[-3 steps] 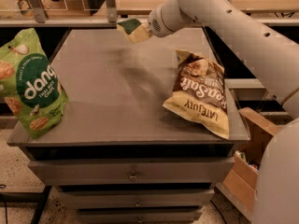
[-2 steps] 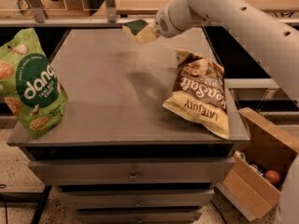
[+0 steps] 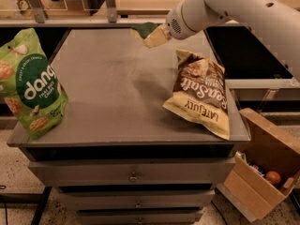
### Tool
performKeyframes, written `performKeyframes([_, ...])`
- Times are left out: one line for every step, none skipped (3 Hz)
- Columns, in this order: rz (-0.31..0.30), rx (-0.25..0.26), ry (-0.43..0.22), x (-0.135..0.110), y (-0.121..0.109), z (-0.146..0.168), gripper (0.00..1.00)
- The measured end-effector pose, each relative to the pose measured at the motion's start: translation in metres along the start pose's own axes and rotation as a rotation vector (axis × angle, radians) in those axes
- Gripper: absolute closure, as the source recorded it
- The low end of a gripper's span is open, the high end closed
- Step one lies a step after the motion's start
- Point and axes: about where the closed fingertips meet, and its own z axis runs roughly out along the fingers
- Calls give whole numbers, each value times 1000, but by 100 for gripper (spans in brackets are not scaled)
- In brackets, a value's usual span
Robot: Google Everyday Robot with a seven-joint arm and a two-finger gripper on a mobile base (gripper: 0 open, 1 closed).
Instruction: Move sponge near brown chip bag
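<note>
The sponge (image 3: 147, 31), dark green on top with pale yellow foam below, hangs in the air over the far middle of the grey table (image 3: 108, 93). My gripper (image 3: 157, 33) is at the end of the white arm and is shut on the sponge. The arm's wrist hides most of the fingers. The brown chip bag (image 3: 201, 92), dark brown above and cream-yellow below with "Sea Salt" lettering, lies on the right side of the table. It is to the right of the sponge and nearer the front, a short way apart from it.
A bright green "dang" bag (image 3: 32, 83) stands at the table's left front edge. Drawers (image 3: 133, 176) sit under the tabletop. An open cardboard box (image 3: 262, 172) with small items is on the floor at the right. A shelf rail runs behind the table.
The gripper has carried the sponge to the right and slightly lower, closer to the brown chip bag. Both bags have stayed where they were.
</note>
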Motion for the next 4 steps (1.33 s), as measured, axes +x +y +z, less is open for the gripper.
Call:
performKeyframes([-14, -10, 13, 9, 11, -22, 84])
performKeyframes([-18, -18, 39, 20, 23, -46, 60])
performKeyframes([-9, -24, 58, 32, 33, -68, 37])
performKeyframes([-10, -25, 59, 32, 34, -67, 13])
